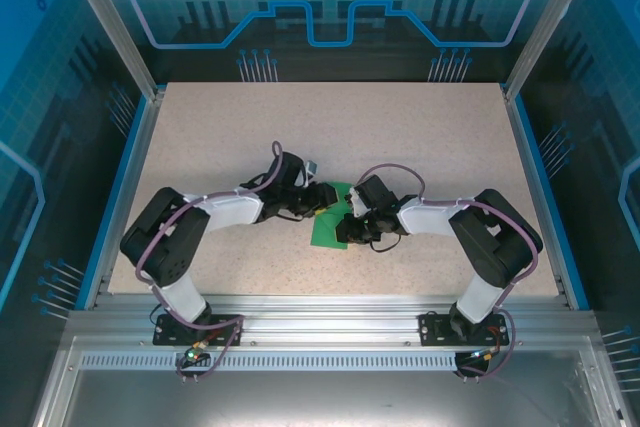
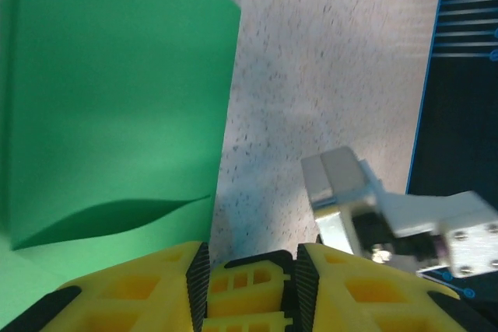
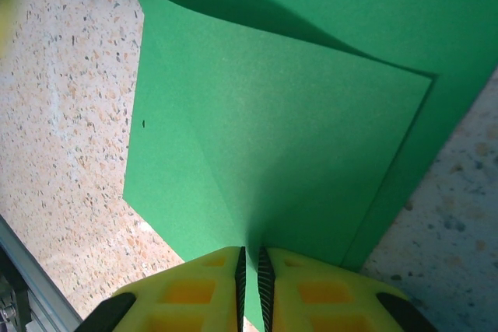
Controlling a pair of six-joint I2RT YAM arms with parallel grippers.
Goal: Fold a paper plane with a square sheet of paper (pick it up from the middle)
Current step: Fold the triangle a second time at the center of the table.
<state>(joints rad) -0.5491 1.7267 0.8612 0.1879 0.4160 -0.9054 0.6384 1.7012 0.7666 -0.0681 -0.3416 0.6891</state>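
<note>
The square sheet of paper (image 1: 325, 231) is bright green and lies folded at the table's middle, between the two grippers. It is a flat layered shape, not a paper plane. In the right wrist view an upper layer of the paper (image 3: 272, 114) bows up over a lower one. My right gripper (image 3: 249, 266) is shut on the paper's near edge and sits at its right side (image 1: 352, 225). My left gripper (image 2: 247, 270) is open with a yellow finger of the right gripper showing between its yellow fingers. The paper (image 2: 117, 99) is just to their left. From above, the left gripper (image 1: 324, 197) is at the sheet's far left corner.
The speckled table (image 1: 400, 137) has blue rails at both sides and an aluminium frame along the near edge. Part of the right arm's white and grey wrist (image 2: 366, 207) shows close to the left gripper. The two wrists nearly meet over the paper.
</note>
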